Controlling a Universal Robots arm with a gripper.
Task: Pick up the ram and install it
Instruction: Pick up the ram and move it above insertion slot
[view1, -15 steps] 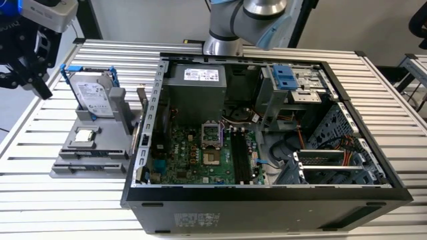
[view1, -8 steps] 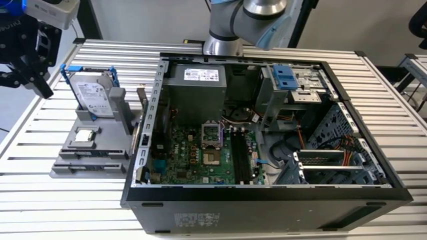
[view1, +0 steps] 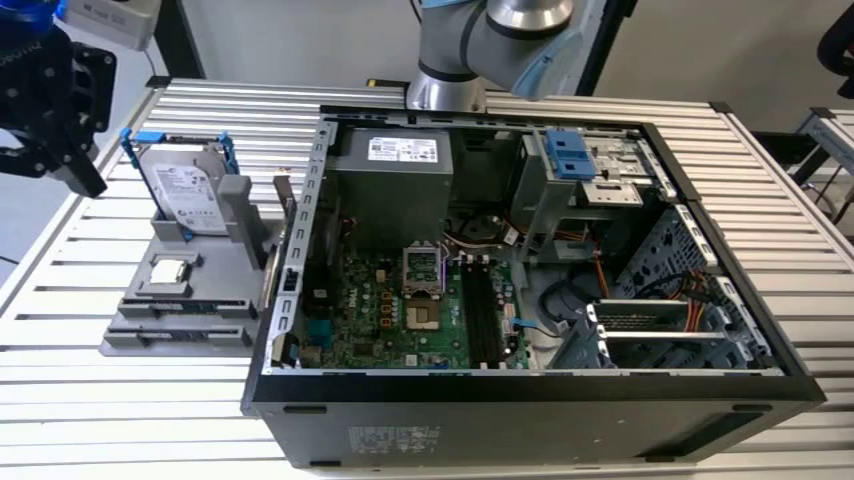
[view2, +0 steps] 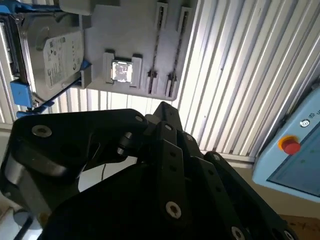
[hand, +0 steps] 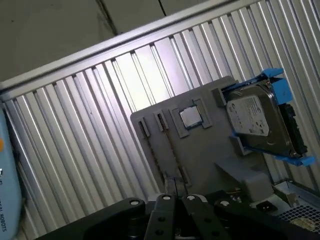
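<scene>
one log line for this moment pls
step: ram not yet picked | black hand: at the exterior view's left of grey parts holder, not touching it | slim dark ram stick: seated in holder slot

gripper (view1: 51, 115) cut off by the exterior view's left edge, arm (view1: 494, 40) cropped at the top. ram (hand: 169, 150) edge-on in the gray tray (hand: 205, 150) slots, too thin to count, probably two sticks. gripper body hides the tray's near end in the first wrist view
</scene>
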